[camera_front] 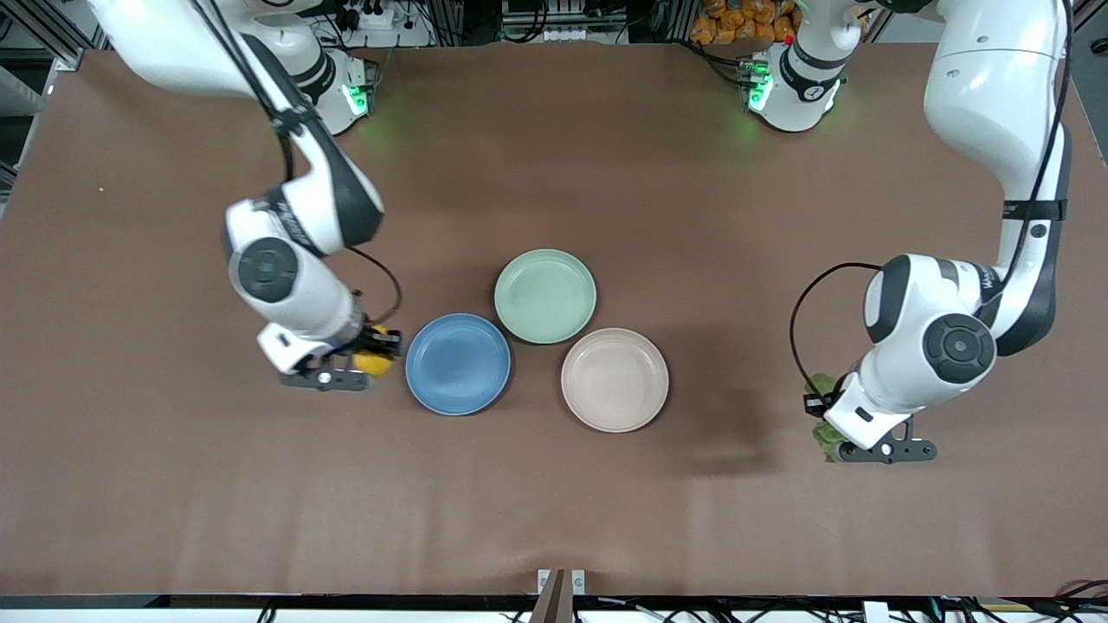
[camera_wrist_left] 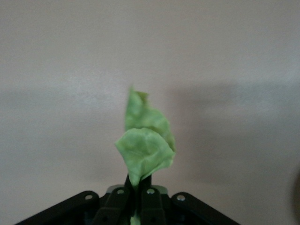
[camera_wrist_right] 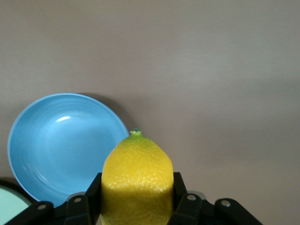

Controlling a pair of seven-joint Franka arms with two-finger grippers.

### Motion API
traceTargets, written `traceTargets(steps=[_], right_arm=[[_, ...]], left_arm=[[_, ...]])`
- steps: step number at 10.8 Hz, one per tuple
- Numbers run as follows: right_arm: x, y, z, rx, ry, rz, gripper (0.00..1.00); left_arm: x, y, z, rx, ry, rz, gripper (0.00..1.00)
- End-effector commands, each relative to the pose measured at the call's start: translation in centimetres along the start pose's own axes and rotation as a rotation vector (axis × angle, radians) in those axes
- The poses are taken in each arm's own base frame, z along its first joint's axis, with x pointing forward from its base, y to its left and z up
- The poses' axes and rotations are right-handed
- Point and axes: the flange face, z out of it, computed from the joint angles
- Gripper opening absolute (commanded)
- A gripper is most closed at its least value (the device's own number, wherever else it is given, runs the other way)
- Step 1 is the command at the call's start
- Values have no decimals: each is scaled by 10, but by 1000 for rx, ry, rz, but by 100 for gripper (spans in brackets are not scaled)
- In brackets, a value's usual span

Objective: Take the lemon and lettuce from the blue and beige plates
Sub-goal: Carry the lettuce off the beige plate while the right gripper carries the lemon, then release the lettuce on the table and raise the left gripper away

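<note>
Hanging over bare table toward the left arm's end and nearest the front edge of all, the left gripper [camera_front: 829, 439] has its fingers pinched tight on the lettuce [camera_wrist_left: 145, 143], a thin green leaf that stands up out of the jaws in the left wrist view. A little farther from the front edge, toward the right arm's end, the right gripper [camera_front: 374, 355] clamps the lemon [camera_wrist_right: 137, 180] across its middle, just beside the blue plate [camera_front: 458, 363] and not over it.

Between the two arms lie three bare plates. The beige plate [camera_front: 615, 379] is nearest the front edge, the blue plate sits slightly farther back, and a pale green plate [camera_front: 544, 296] is farthest, toward the table's centre.

Judging from this, both picks look made: each item is off its plate and in a grip. The next move probably calls for carrying each item clear and setting it down gently, the floppy leaf especially, without loosening early.

Pale lettering runs on a dark band around each forearm near the wrist, but it cannot be read.
</note>
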Motion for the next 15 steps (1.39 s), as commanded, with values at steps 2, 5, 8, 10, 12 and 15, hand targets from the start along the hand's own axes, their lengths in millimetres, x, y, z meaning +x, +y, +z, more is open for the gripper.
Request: traceTargets(steps=[2,5,8,10,12,15], right_arm=[[-4,61,-27,-38,-58,-57,5],[0,118,-38,-65,-101,-105,5],[1,165,-39,-70,-116,-164,5],[2,180,-38,-69,-120,-168,5],[-1,192,-25,-69,-120,-162,5],[-8,207,0,-66,-93,-163,5]], left_arm=[[-12,9,16,-23,-52,-13,100],[-25,15,31,-62,-62,-127,100],[-84,20,43,-95,61,-231,100],[-122,15,32,-80,58,-226,100],[-151,6,24,-62,45,-228,100],[-175,2,12,-49,48,-226,100]])
